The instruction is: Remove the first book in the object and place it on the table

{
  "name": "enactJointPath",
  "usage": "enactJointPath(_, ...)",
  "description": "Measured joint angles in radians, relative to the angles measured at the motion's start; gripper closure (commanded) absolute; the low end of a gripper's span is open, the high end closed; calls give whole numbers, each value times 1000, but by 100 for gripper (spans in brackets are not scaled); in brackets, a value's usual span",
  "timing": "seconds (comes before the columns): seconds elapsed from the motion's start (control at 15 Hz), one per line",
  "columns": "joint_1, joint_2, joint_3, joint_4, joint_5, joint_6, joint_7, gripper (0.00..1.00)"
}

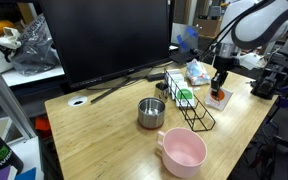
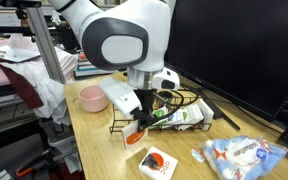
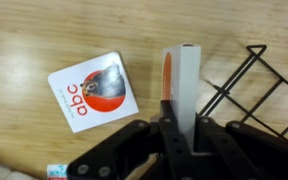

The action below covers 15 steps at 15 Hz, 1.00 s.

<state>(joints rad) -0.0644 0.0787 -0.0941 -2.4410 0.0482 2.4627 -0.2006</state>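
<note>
Wrist view: the claw point(image 3: 181, 122) is clamped on the first book point(image 3: 182, 72), a thin white one with an orange mark. The book stands upright on edge over the tabletop point(image 3: 34, 35), just outside the black wire rack point(image 1: 189, 108). On its other side, an abc book point(image 3: 94, 90) lies flat on the wood.

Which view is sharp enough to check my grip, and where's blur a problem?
Wrist view: the held book is sharp, the gripper dark and soft near the lens. In an exterior view the arm looms large, hiding part of the rack.
</note>
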Motion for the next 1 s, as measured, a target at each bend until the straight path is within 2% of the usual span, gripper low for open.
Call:
enactJointPath(0.2,4,37,17,-20,37,-1,5,96)
enactJointPath(0.6,9,75,46,-21,39,-5,47,96)
enactJointPath(0.67,9,75,46,-21,39,-6,50,61)
enactJointPath(0.8,9,76,47,-21,41,-7,54,56)
enactJointPath(1.0,9,82,48,-21,57,-8,54,34)
